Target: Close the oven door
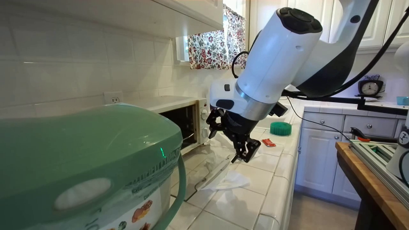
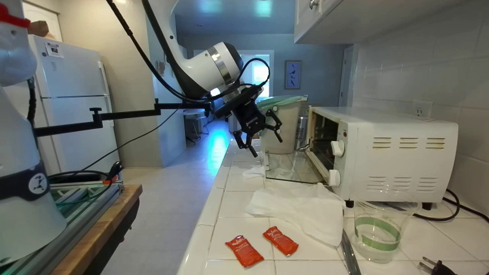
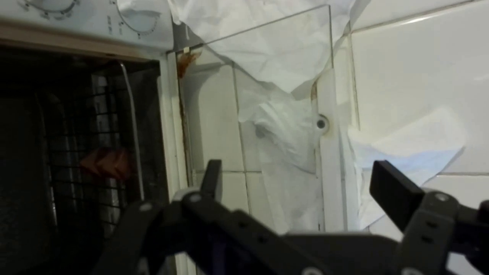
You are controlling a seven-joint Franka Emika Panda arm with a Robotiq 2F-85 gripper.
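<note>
Over the white-tiled counter (image 1: 236, 207), my black two-fingered gripper (image 3: 301, 183) hangs with its fingers spread wide apart. Below it, the rectangular clear-glass oven door (image 3: 252, 126) with a pale frame lies lowered, reaching out from the boxy white toaster oven (image 2: 401, 152). Crumpled white paper (image 3: 248, 15) shows through the door's glass. Farther out, two flat red packets (image 2: 244, 251) lie near a clear round green-banded cup (image 2: 378, 233).

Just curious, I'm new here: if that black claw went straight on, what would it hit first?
Likely the open oven door, ahead of the gripper in the wrist view, though depth is unclear.
</note>
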